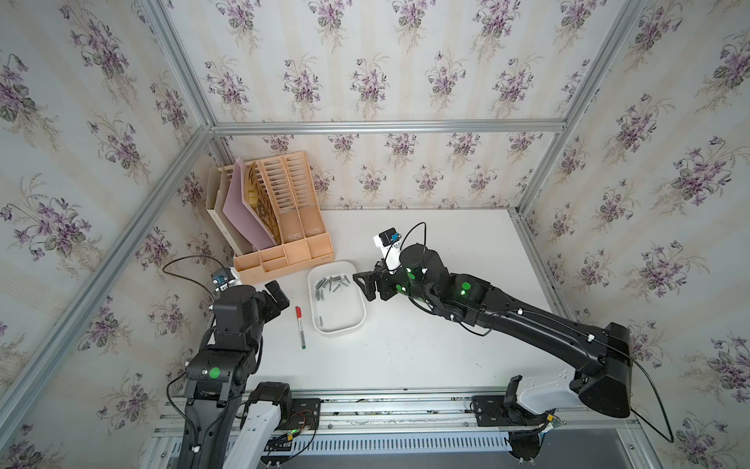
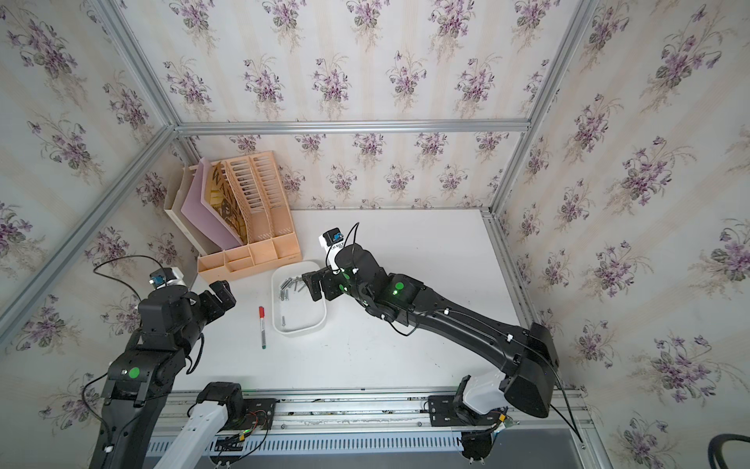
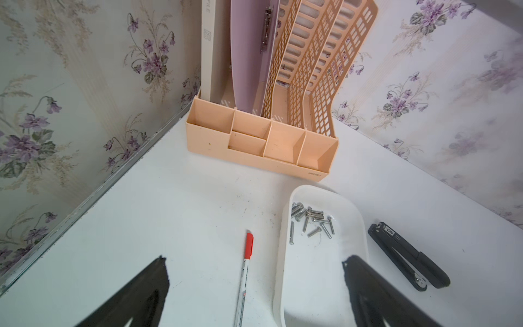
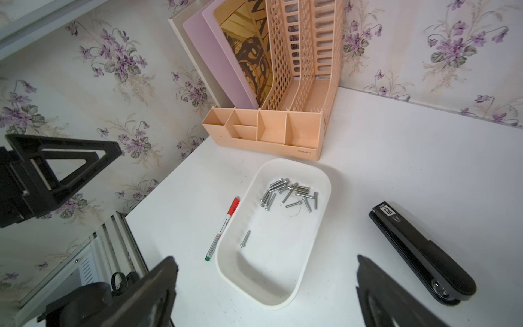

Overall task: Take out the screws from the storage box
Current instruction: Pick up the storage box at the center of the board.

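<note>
In the storage box (image 4: 278, 263), screws (image 4: 288, 194) pointing every way, left fingers (image 3: 138, 288) spread, right fingers (image 4: 157, 283) spread.

You have a peach slotted plastic file organizer (image 1: 284, 231) in the far left corner of the white tabletop (image 1: 426, 353), with a flat pink folder (image 1: 243, 203) standing in it. Nearer lies a slim white pen with a red cap and green tip (image 1: 300, 328). A black stapler (image 4: 418, 252) lies well to its right.
</note>
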You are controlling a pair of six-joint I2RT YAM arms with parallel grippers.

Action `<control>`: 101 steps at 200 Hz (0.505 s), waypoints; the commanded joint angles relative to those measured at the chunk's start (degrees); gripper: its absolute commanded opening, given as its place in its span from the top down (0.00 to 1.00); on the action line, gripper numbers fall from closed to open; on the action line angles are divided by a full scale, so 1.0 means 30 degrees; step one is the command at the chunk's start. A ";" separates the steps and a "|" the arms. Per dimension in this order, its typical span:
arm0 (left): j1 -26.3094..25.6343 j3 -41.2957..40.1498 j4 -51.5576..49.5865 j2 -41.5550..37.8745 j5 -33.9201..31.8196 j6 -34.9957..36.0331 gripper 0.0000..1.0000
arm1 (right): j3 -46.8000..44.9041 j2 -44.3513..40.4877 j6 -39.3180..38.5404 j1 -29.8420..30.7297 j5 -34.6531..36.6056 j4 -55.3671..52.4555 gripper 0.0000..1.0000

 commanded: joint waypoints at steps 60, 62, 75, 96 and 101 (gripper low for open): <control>0.0025 0.0546 -0.0241 0.2661 0.1278 0.0463 0.01 | 0.3669 0.8196 0.2640 0.0006 0.1722 -0.4079 0.54; 0.0027 0.0528 -0.0209 0.2647 0.1306 0.0467 0.01 | 0.3792 0.8379 0.2754 0.0006 0.1713 -0.4214 0.53; 0.0011 0.0424 -0.0108 0.2496 0.1365 0.0468 0.01 | 0.4379 0.9606 0.3258 -0.0021 0.1368 -0.4785 0.43; 0.0016 0.0307 -0.0058 0.2098 0.1268 0.0482 0.01 | 0.4932 1.0859 0.3829 -0.0024 0.1100 -0.5384 0.00; 0.0027 0.0197 0.0055 0.1959 0.1217 0.0473 0.01 | 0.5006 1.1028 0.3938 -0.0024 0.1076 -0.5470 0.00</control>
